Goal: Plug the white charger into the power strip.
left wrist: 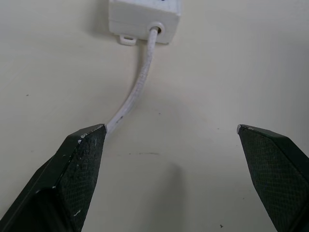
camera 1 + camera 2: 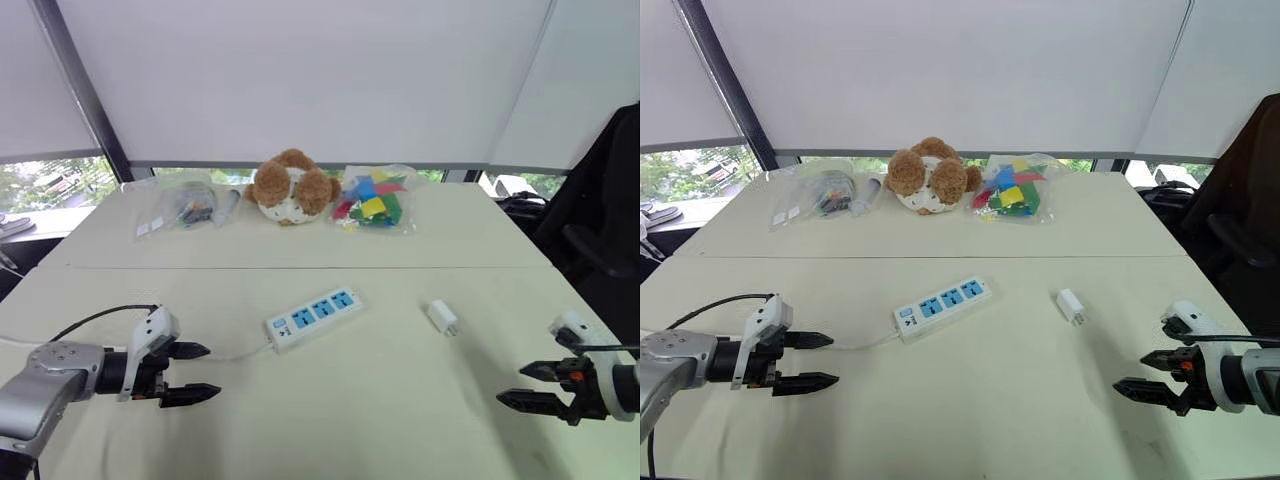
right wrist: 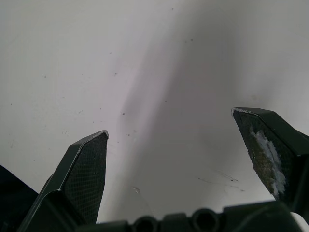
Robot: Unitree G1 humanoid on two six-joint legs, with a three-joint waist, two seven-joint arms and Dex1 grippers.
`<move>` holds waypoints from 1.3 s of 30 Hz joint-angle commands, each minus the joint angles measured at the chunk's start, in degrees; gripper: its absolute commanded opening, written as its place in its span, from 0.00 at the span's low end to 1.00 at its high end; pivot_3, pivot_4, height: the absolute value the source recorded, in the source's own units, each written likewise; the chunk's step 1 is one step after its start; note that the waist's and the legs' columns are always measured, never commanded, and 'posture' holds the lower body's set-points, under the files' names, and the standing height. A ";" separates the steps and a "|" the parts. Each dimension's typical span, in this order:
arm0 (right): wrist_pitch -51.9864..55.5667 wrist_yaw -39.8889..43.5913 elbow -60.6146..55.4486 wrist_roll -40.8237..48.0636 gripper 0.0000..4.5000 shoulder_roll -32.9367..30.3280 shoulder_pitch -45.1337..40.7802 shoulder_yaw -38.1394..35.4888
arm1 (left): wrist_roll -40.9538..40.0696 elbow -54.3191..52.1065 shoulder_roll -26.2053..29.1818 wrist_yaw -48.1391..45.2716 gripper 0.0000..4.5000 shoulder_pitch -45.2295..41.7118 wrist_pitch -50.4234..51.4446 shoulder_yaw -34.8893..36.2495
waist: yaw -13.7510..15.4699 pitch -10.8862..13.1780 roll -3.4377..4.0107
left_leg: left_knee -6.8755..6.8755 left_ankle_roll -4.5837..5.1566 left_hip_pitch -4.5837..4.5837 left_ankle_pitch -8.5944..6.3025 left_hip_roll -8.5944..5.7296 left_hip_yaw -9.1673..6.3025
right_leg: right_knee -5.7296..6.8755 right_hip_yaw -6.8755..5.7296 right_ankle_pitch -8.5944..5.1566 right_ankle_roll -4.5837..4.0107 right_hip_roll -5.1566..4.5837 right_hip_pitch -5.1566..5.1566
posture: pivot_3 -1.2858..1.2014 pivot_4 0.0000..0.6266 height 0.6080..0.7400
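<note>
Two clear plastic bags lie at the far side of the cream worktop (image 2: pixel 380 410), toward 12 o'clock. The left bag (image 2: pixel 188 207), nearer 11 o'clock, holds small mixed items we cannot make out. The right bag (image 2: pixel 375 199), nearer 1 o'clock, holds bright building blocks in red, blue, yellow and green. A brown and white plush bear (image 2: pixel 291 187) sits between the bags.

Near the middle lies the power strip (image 2: pixel 313 317), white with blue socket faces and set at a slant. Its white cable (image 1: pixel 137 87) leaves the end at 8 o'clock and runs just beside one finger of our left pincer (image 2: pixel 205 371). That pincer is released, fingers wide apart and grasping nothing.

The white charger (image 2: pixel 442 317) lies flat at 3 o'clock from the strip, well apart, with bare worktop between them. Our right pincer (image 2: pixel 512 384) sits at 4 o'clock from the charger, near the worktop's right edge, also released and holding nothing. A dark chair (image 2: pixel 600 230) stands beyond that edge.
</note>
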 commanded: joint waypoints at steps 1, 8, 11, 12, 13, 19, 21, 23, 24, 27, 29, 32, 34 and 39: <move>-0.66 0.49 -1.02 0.13 1.00 -1.01 -0.49 -2.26 | -0.61 -0.50 -0.06 -0.36 0.99 -0.95 -0.29 0.59 | 0.00 0.00 0.00 | 0.00 0.00 0.00 0.00 0.00 0.00 | 0.00 0.00 0.00 0.00 0.00 0.00 | 0.52 0.24 0.99; -1.52 1.02 -0.22 0.24 1.00 -0.42 -1.33 -2.18 | 0.06 0.70 -1.12 0.73 0.99 -2.50 -1.17 0.78 | -0.03 0.00 -0.01 | 0.00 0.00 0.00 0.00 0.00 0.01 | 0.00 0.01 0.02 0.02 0.02 0.00 | 0.52 0.24 0.99; -2.44 1.08 0.18 -0.20 1.00 -0.15 -1.01 -2.18 | 0.18 1.15 -1.39 0.92 0.99 -2.77 -1.47 0.80 | -0.05 0.00 -0.01 | 0.00 0.00 0.00 0.00 0.00 0.02 | 0.00 0.02 0.02 0.04 0.02 0.00 | 0.52 0.24 0.99; -2.78 1.06 0.31 -0.34 1.00 -0.05 -0.85 -2.19 | 0.19 1.25 -1.49 1.04 0.99 -2.82 -1.58 0.82 | -0.05 0.00 -0.01 | 0.00 0.00 0.00 0.00 0.00 0.02 | 0.00 0.02 0.02 0.04 0.02 0.00 | 0.52 0.24 0.99; -3.14 1.00 0.40 -0.48 1.00 0.09 -0.69 -2.24 | 0.13 1.31 -1.62 1.15 0.99 -2.86 -1.66 0.88 | -0.05 0.00 -0.01 | 0.00 0.00 0.00 0.00 0.00 0.02 | 0.00 0.02 0.02 0.04 0.03 0.00 | 0.52 0.24 0.99; -5.14 0.97 1.42 -1.02 1.00 0.55 -0.12 -2.51 | 0.59 2.59 -2.75 1.85 0.99 -3.99 -2.86 0.57 | 0.00 0.00 -0.01 | 0.01 0.00 0.01 0.00 0.00 0.02 | 0.01 0.03 0.05 0.08 0.03 0.02 | 0.52 0.24 0.99; -5.76 1.04 1.87 -1.20 1.00 0.52 0.08 -2.46 | 0.88 3.11 -2.98 1.84 0.99 -4.44 -3.39 0.19 | 0.02 0.00 -0.01 | 0.03 0.00 0.01 0.00 0.00 0.02 | 0.01 0.03 0.06 0.09 0.04 0.02 | 0.52 0.24 0.99; -6.47 1.06 2.29 -1.44 1.00 0.54 0.44 -2.57 | 1.18 3.50 -3.18 1.82 0.99 -4.91 -3.85 -0.01 | 0.04 0.00 -0.01 | 0.04 0.00 0.00 0.00 0.00 0.02 | 0.01 0.04 0.06 0.10 0.04 0.04 | 0.52 0.24 0.99; -7.05 1.04 2.54 -1.71 1.00 0.60 0.69 -2.66 | 1.47 3.71 -3.35 1.91 0.99 -5.18 -4.38 0.04 | 0.03 0.00 -0.01 | 0.05 0.00 0.01 0.00 0.00 0.02 | 0.01 0.04 0.06 0.11 0.04 0.04 | 0.52 0.24 0.99; -9.32 1.32 3.43 -2.67 1.00 0.67 1.52 -3.22 | 2.11 4.56 -3.23 1.68 0.99 -6.16 -6.16 0.18 | 0.01 0.00 -0.01 | 0.05 0.00 0.01 0.00 0.00 0.02 | 0.01 0.04 0.07 0.12 0.05 0.04 | 0.52 0.24 0.99; -9.82 1.55 3.88 -2.70 1.00 0.49 1.38 -3.43 | 2.57 5.20 -2.82 0.77 0.99 -6.82 -6.97 -0.35 | -0.01 0.00 0.00 | 0.05 0.00 0.01 0.00 0.00 0.02 | 0.01 0.04 0.07 0.12 0.06 0.04 | 0.52 0.24 0.99; -9.11 2.25 3.39 -2.04 1.00 -0.25 1.09 -4.26 | 3.24 6.60 -3.23 -0.58 0.99 -9.13 -8.19 -1.68 | 0.00 0.00 0.00 | 0.06 0.00 0.01 0.00 0.00 0.02 | 0.02 0.05 0.08 0.14 0.07 0.04 | 0.52 0.24 0.99; -6.18 2.96 1.29 0.91 1.00 -0.73 -0.56 -5.72 | 3.85 8.09 -4.39 -1.68 0.99 -11.88 -9.20 -3.61 | 0.04 0.00 0.00 | 0.08 0.00 0.02 0.00 0.00 0.02 | 0.02 0.06 0.11 0.19 0.08 0.06 | 0.52 0.24 0.99; 2.56 2.02 -6.42 9.86 1.00 -0.45 -6.46 -6.29 | 7.35 15.05 -10.89 -3.74 0.99 -19.28 -15.25 -9.43 | 0.12 -0.01 0.03 | 0.21 0.00 0.04 0.00 0.00 0.00 | 0.03 0.08 0.18 0.30 0.10 0.17 | 0.52 0.24 0.99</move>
